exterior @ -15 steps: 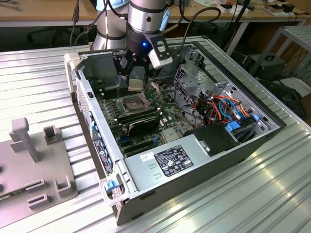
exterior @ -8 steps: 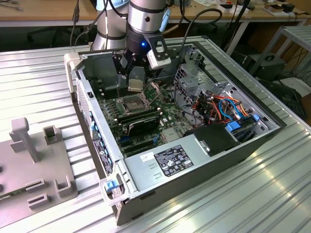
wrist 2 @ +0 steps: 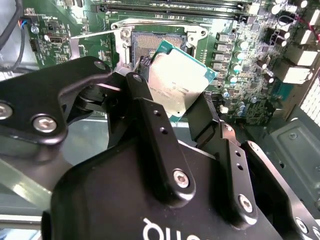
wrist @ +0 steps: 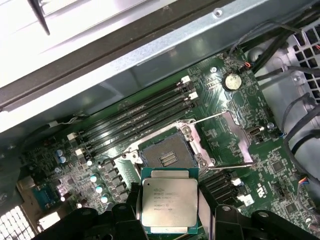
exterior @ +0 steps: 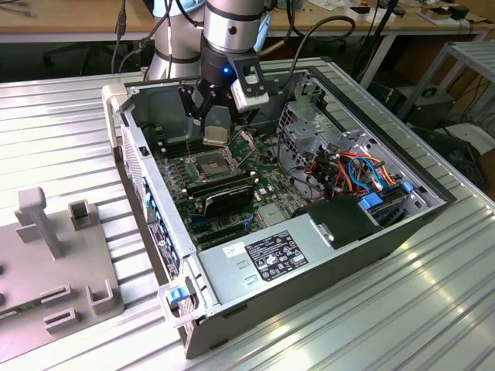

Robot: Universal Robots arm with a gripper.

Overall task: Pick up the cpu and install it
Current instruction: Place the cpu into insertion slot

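Table: ribbed, silvery metal slats [exterior: 433, 294] spread across the whole foreground.
Light: bright from overhead, glinting off the slats at the exterior view's right.
On the table, exterior view's left: a grey block [exterior: 46, 263] with upright posts and slots.
Back of the room: a long wooden desk [exterior: 69, 17], cables [exterior: 122, 35] hanging off its edge.
Under the desk: deep shadow.
Far right: a grey metal rack [exterior: 473, 58], a dark box [exterior: 424, 104] nearby.
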